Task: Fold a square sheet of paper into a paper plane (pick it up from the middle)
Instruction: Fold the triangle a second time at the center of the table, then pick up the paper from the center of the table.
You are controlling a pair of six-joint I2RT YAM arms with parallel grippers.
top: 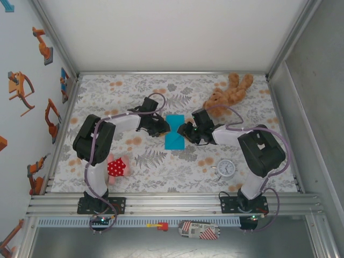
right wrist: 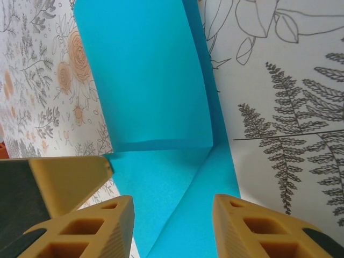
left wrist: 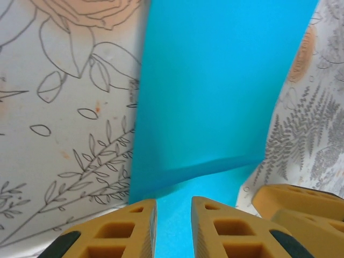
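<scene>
The square sheet of paper point(top: 174, 138) is turquoise and lies mid-table, folded into an upright rectangle. Its upper layer point(left wrist: 215, 80) curls up a little off the lower one, and a diagonal crease point(right wrist: 188, 188) runs across the bottom layer. My left gripper point(top: 164, 129) hovers at the sheet's left edge, low over the paper point(left wrist: 173, 207), its jaws a narrow gap apart with nothing pinched. My right gripper point(top: 184, 132) faces it from the right edge, standing open wider above the sheet point(right wrist: 172, 207). A paper plane is out of view.
A brown teddy bear point(top: 228, 92) lies at the back right. A small round white clock point(top: 226, 167) sits in front of the right arm, and a red polka-dot toy point(top: 116, 167) by the left arm. Walls enclose the flowered table point(top: 134, 91).
</scene>
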